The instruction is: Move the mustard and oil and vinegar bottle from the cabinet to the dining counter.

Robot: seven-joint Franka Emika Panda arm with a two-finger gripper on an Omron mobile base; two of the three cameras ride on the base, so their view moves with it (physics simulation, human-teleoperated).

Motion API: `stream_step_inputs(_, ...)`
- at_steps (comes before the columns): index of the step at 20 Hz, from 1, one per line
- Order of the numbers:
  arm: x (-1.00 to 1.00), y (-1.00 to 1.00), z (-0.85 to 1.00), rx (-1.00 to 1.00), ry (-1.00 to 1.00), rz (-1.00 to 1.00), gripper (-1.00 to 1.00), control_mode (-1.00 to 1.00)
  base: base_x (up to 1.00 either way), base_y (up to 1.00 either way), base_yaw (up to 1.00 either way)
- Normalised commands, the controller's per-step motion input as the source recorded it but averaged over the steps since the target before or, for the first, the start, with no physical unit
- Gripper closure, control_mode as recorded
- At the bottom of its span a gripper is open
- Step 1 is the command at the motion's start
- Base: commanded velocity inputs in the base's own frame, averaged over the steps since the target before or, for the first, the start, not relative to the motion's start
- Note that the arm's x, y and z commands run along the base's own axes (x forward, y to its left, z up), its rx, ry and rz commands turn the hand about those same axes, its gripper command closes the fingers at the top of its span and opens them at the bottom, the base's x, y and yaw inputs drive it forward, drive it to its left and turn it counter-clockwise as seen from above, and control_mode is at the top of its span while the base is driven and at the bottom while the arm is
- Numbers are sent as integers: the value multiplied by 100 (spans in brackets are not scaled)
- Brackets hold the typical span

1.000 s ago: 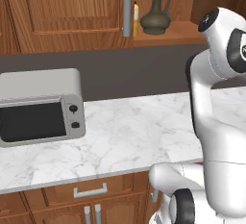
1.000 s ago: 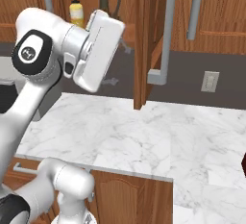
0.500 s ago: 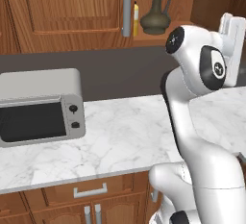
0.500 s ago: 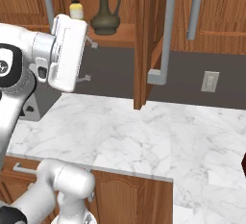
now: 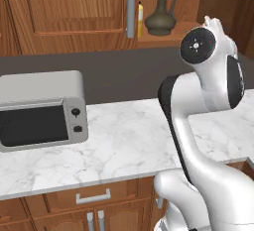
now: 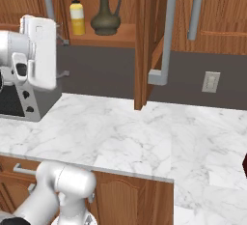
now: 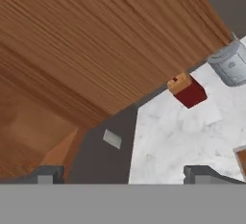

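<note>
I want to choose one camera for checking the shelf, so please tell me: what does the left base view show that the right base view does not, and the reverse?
Left base view alone: the toaster oven's whole front with its two knobs, and a drawer handle under the worktop.

Right base view alone: the open cabinet door seen edge-on, a wall socket, and the mustard in full.

Both: the oil and vinegar bottle standing beside the mustard on the cabinet shelf, the marble worktop, and the white arm.

Flat, even rendered light with no glare and only faint shadows; the hand view looks coarse and soft.
</note>
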Motion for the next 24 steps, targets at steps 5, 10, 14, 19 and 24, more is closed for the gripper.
stream_step_inputs(5,0,54,11,-3,31,55,-100,-100,0,0,0)
stream_step_inputs(10,4,43,2,-9,23,53,-100,-100,0,0,0)
stream_step_inputs(14,24,29,4,-15,9,46,-100,-100,0,0,0)
stream_step_inputs(19,30,27,9,-24,1,41,-100,-100,0,0,0)
stream_step_inputs(24,47,26,13,-26,0,28,-100,-100,0,0,0)
